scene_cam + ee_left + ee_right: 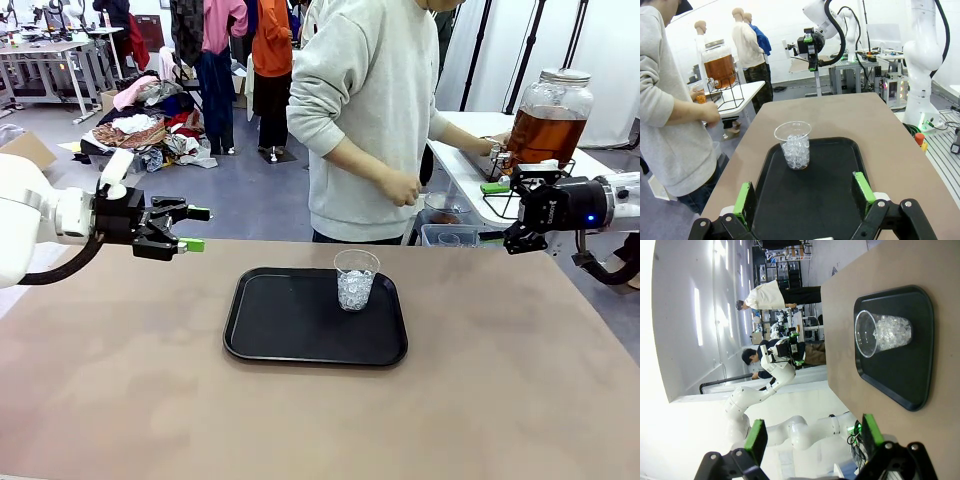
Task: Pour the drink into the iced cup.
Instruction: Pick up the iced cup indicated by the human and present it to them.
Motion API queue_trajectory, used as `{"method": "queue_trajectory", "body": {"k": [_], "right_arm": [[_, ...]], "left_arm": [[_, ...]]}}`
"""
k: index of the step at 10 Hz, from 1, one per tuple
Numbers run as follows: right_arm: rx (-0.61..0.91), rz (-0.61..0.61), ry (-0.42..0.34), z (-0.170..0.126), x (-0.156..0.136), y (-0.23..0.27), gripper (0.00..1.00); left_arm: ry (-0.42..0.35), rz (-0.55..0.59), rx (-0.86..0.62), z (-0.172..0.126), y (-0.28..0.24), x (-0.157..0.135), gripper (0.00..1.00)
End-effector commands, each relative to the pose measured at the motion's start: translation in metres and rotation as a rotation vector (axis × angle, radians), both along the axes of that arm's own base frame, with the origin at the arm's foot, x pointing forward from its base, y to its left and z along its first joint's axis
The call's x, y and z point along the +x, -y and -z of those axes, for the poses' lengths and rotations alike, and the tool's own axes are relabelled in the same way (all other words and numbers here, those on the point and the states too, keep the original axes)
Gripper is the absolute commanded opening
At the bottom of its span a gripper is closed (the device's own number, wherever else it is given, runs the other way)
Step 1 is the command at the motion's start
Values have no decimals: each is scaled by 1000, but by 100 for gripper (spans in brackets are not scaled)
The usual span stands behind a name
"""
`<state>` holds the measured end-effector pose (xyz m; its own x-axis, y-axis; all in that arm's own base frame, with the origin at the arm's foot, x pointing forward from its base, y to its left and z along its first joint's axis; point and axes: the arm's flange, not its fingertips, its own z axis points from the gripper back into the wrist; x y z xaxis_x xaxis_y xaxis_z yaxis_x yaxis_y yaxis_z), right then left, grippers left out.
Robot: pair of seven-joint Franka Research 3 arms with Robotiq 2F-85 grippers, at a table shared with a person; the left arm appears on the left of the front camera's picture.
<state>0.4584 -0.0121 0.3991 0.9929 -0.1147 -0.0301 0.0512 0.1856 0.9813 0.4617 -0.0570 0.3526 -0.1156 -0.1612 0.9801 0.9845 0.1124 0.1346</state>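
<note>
The drink (545,130) sits in its lidded jar (556,95) on a side surface beyond the right arm, well apart from the iced cup (356,280). The cup stands on the black tray (270,330) and holds ice alone, so pouring is judged not begun. The left pincer (196,229) and right pincer (814,440) hang wide open, empty. The person's far hand at the jar's base is visible, and no tap can be made out.
</note>
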Motion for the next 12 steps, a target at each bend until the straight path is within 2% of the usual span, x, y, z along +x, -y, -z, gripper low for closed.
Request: {"method": "queue_trajectory", "body": {"k": [1,12], "right_arm": [[1,1,3,-2,-1,0,100],[1,1,3,-2,-1,0,100]], "left_arm": [[4,0,0,-1,0,0,100],[4,0,0,-1,0,0,100]]}}
